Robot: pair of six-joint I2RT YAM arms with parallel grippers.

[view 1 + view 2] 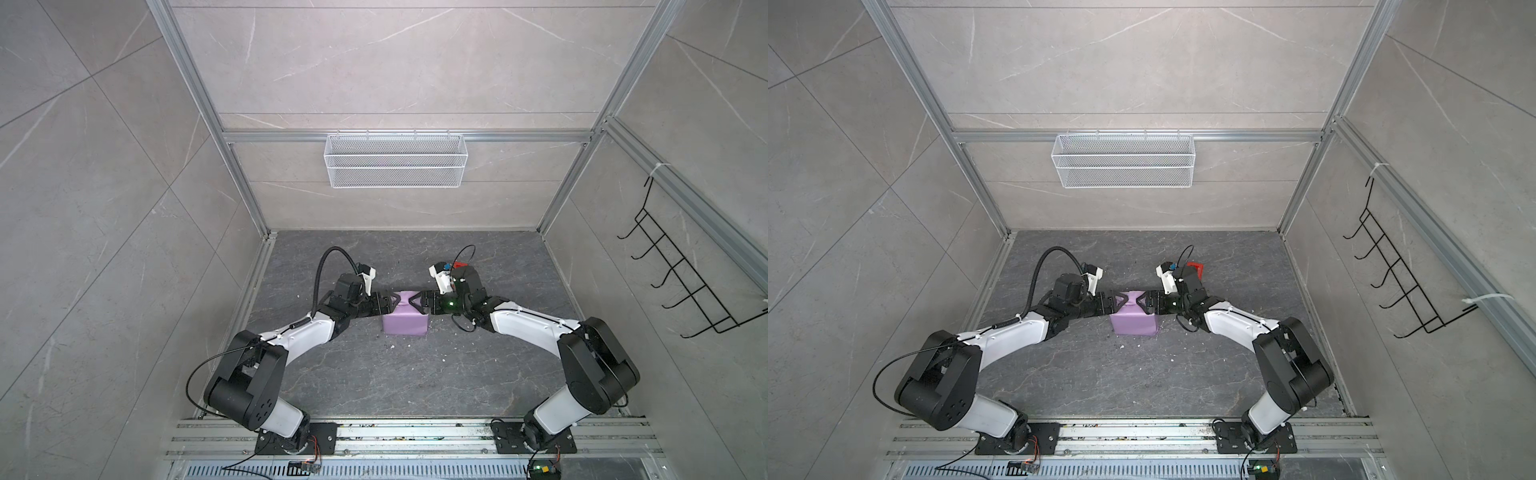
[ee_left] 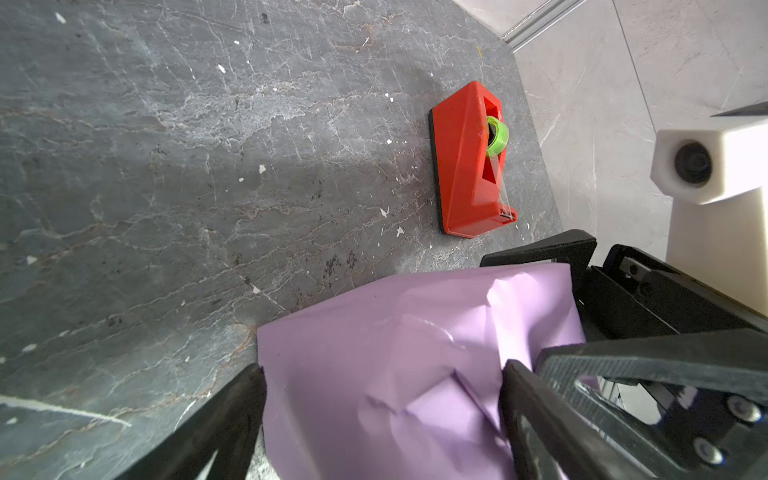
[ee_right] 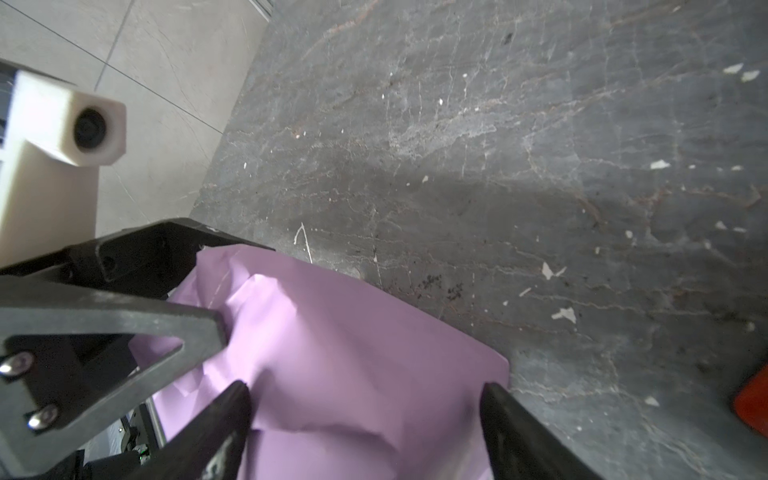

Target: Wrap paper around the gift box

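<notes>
The paper (image 1: 405, 322) (image 1: 1133, 323), lilac side out, is folded round a box-shaped block in the middle of the dark table. The gift box itself is hidden under it. My left gripper (image 1: 392, 302) (image 2: 382, 370) stands at the block's left end, open wide, one finger on each side of the creased paper (image 2: 374, 353). At the right end my right gripper (image 1: 417, 303) (image 3: 365, 386) faces it, also open wide, its fingers straddling the folded paper (image 3: 353, 345). The two grippers nearly meet over the block's far top edge.
A red tape dispenser (image 2: 465, 166) (image 1: 1196, 268) with a green roll stands behind the right wrist. Small white scraps lie scattered on the table (image 1: 415, 374). A white wire basket (image 1: 395, 166) hangs on the back wall and a black hook rack (image 1: 685, 282) on the right wall.
</notes>
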